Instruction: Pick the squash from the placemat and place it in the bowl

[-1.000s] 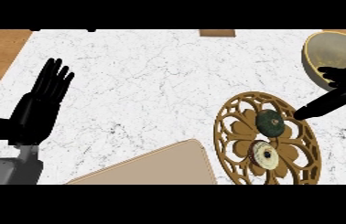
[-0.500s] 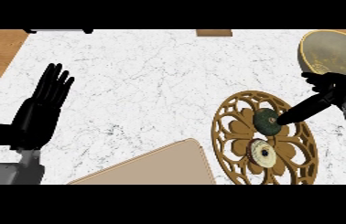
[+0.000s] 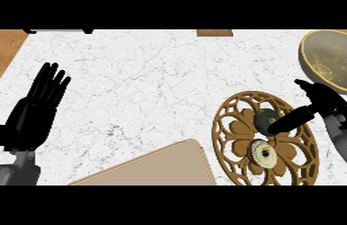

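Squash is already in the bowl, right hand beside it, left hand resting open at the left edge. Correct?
Not quite. The head view shows the squash lying on the placemat, not in the bowl. The right hand is beside it; the left hand rests open at the left edge.

head view, steeply down, counter [image 3: 156,81]

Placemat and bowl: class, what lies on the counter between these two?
In the head view, only the right robot hand reaches across between the placemat and the bowl; the marble counter there is otherwise bare.
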Controlling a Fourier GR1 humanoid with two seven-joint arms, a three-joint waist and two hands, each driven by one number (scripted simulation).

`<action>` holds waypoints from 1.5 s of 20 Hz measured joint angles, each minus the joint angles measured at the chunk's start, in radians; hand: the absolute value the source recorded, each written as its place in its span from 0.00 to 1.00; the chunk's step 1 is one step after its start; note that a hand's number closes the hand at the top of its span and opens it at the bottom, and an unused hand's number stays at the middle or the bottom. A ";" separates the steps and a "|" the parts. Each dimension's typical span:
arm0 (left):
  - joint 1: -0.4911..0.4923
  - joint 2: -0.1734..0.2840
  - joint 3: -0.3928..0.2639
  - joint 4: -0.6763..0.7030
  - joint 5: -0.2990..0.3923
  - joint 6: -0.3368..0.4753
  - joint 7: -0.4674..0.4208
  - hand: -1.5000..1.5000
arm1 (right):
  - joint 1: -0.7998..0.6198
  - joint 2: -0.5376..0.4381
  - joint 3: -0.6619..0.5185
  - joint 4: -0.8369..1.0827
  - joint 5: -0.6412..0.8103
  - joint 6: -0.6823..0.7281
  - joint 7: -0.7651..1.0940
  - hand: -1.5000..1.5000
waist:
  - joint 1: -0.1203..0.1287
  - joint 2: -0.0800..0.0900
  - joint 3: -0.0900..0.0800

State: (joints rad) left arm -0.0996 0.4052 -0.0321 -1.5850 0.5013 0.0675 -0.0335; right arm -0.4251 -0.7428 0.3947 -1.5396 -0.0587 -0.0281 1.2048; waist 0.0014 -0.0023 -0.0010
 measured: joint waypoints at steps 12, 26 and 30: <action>-0.013 -0.028 0.017 0.022 -0.029 -0.022 -0.008 0.50 | 0.023 0.094 -0.002 0.110 0.070 -0.014 -0.044 0.00 | 0.004 0.003 0.000; -0.026 -0.061 0.030 0.006 -0.068 -0.021 0.023 0.50 | -0.020 0.144 0.034 0.240 0.137 0.082 -0.114 1.00 | 0.005 0.000 -0.001; -0.017 -0.076 0.029 0.000 -0.086 -0.021 0.024 0.50 | -0.038 0.147 0.041 0.268 0.172 0.131 -0.161 1.00 | 0.004 0.000 -0.001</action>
State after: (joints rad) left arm -0.1164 0.3292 -0.0028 -1.5851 0.4152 0.0463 -0.0095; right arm -0.4630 -0.5953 0.4358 -1.2711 0.1131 0.1029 1.0438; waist 0.0057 -0.0019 -0.0021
